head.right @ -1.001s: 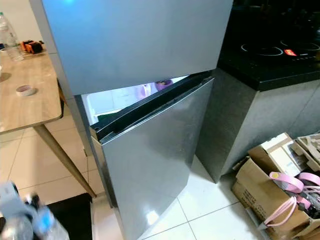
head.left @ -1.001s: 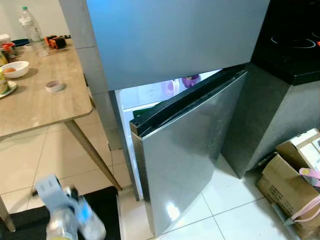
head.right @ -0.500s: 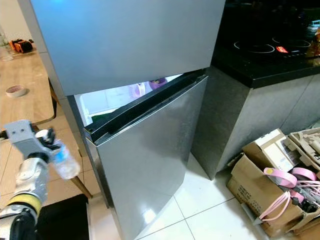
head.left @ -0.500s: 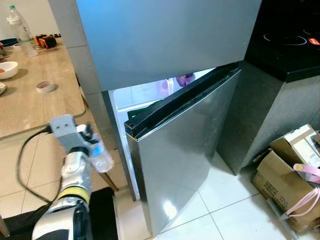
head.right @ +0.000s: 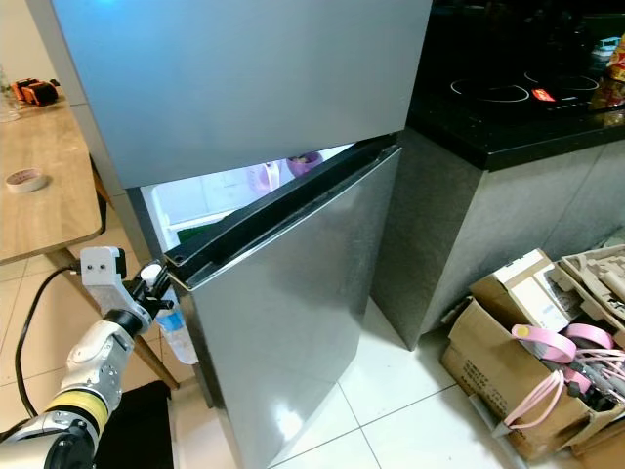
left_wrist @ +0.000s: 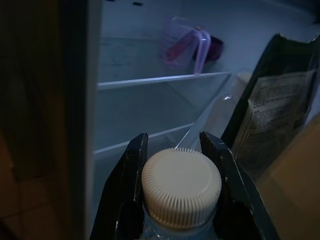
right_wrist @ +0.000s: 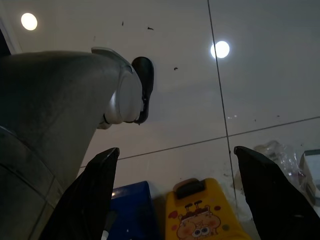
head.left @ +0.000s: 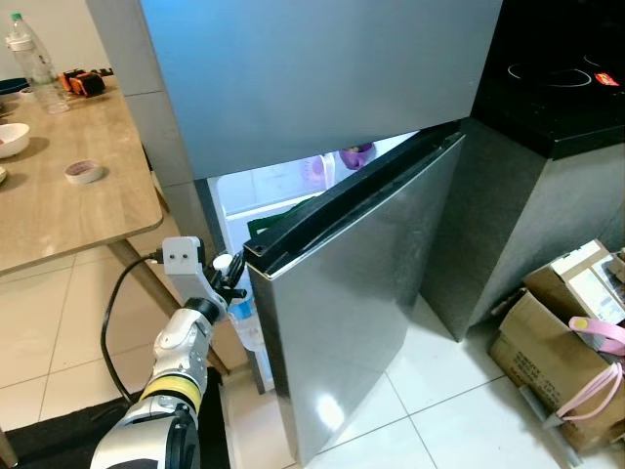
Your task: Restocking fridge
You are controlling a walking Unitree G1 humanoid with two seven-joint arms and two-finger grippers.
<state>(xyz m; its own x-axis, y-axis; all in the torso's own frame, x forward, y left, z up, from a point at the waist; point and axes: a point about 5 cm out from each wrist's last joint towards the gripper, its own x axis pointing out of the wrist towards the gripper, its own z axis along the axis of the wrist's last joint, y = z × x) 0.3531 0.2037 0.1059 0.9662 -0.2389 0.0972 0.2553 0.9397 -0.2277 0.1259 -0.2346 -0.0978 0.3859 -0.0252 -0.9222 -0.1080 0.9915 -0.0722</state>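
Observation:
The grey fridge has its upper door [head.left: 322, 68] closed and its lower door [head.left: 361, 293] ajar, with a lit gap on the left side. My left gripper [head.left: 231, 278] is at that gap, shut on the neck of a clear water bottle [head.left: 244, 318] with a white cap [left_wrist: 181, 187]. In the left wrist view, bare glass shelves [left_wrist: 160, 80] lie ahead, with a purple jug [left_wrist: 187, 45] on the upper one. A printed dark bag [left_wrist: 280, 110] sits in the door. My right gripper [right_wrist: 175, 149] hangs open above the tiled floor.
A wooden table [head.left: 68, 205] stands to the left with a bottle [head.left: 29, 49], a tape roll [head.left: 83, 171] and a bowl on it. A black counter with a cooktop [head.left: 557, 88] adjoins the fridge on the right. Cardboard boxes [head.left: 566, 332] sit on the floor.
My left arm has risen and reached forward, carrying the bottle from low near the floor mat up to the gap beside the lower door. The camera has shifted slightly.

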